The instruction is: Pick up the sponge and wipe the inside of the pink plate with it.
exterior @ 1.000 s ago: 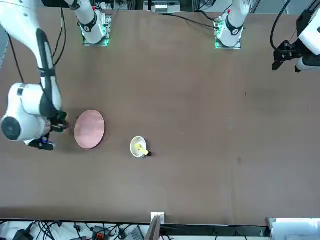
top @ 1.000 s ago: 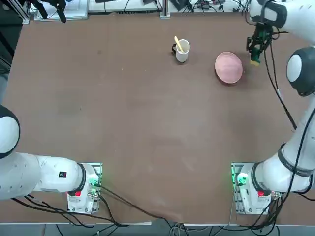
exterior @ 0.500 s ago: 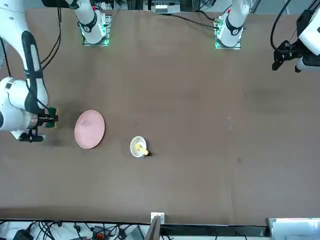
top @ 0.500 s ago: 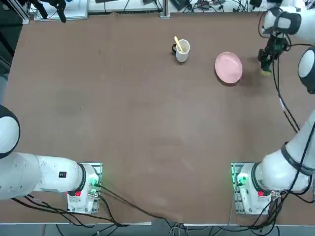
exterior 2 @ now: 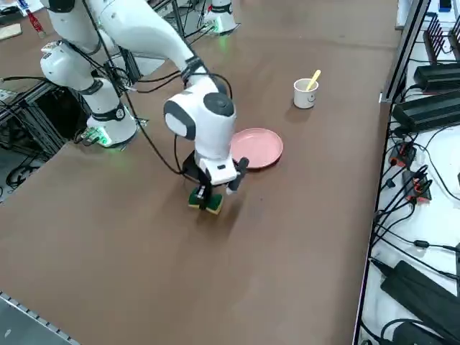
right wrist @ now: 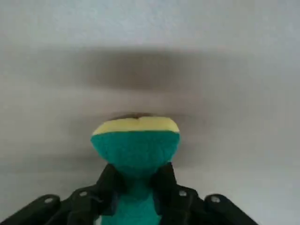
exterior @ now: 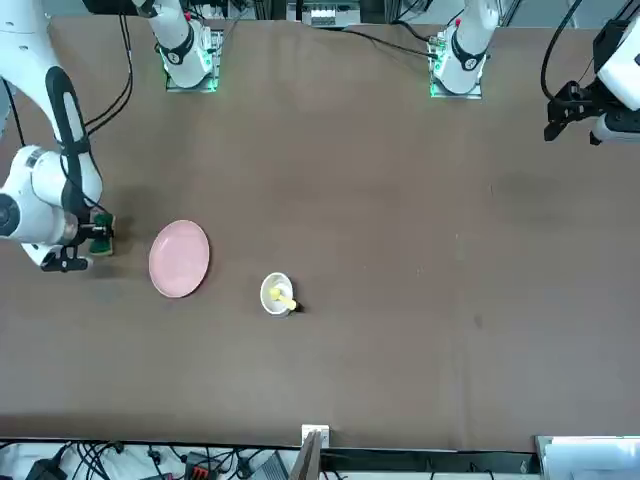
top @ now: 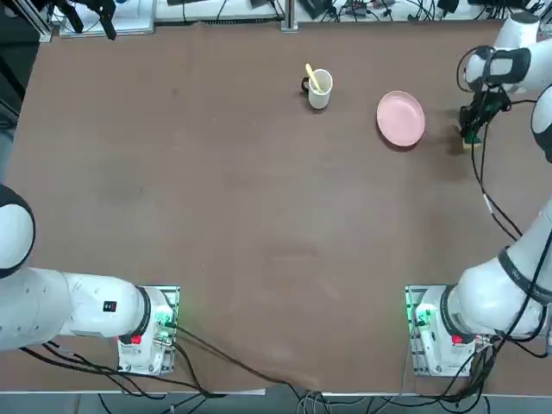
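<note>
From overhead, the right gripper is hanging low over the brown table near its right edge, just to the right of the pink plate, and a sliver of the sponge is showing beneath the fingers. A white mug with a yellow utensil in it is standing well to the left of the plate. Seen from across the table, the gripper is sitting at the far left with the green of the sponge between its fingers, while the plate is lying apart from it and the mug is standing beyond that. From the robot's right side, the sponge is held in the gripper just above the table, green over yellow, clear of the plate. At the wrist, the two black fingers are pinching the sponge narrowly around its middle, so the green layer is bulging out past them, with the yellow layer on the side away from the camera.
</note>
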`<state>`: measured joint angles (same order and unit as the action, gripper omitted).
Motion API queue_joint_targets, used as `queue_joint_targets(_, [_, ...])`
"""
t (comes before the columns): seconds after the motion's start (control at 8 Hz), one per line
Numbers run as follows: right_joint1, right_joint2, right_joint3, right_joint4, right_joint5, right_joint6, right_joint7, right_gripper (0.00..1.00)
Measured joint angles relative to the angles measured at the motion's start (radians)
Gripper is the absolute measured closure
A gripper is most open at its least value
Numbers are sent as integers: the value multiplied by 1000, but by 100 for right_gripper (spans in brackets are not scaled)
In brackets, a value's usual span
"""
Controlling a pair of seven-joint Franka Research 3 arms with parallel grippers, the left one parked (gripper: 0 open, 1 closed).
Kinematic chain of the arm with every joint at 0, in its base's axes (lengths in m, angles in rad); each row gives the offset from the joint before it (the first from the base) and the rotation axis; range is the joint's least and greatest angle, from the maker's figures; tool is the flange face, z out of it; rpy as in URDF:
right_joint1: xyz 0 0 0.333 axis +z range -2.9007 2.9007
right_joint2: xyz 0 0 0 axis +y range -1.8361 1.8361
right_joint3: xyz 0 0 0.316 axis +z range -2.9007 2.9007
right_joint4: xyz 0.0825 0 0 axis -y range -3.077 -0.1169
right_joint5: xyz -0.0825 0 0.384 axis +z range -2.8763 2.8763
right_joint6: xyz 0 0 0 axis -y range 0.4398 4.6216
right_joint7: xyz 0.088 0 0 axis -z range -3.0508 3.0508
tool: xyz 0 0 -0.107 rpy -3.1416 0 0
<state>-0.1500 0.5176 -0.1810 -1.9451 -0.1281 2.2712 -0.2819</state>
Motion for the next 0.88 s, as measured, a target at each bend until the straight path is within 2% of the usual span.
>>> queue_joint_targets(0.38, [1, -1, 11, -2, 0, 1, 0, 4])
queue_joint_targets(0.5, [3, -4, 13, 2, 0, 2, 0, 0])
queue_joint_targets(0.62, [4, -13, 13, 16, 0, -3, 0, 0])
queue_joint_targets(0.88, [4, -47, 27, 104, 7, -106, 0, 0])
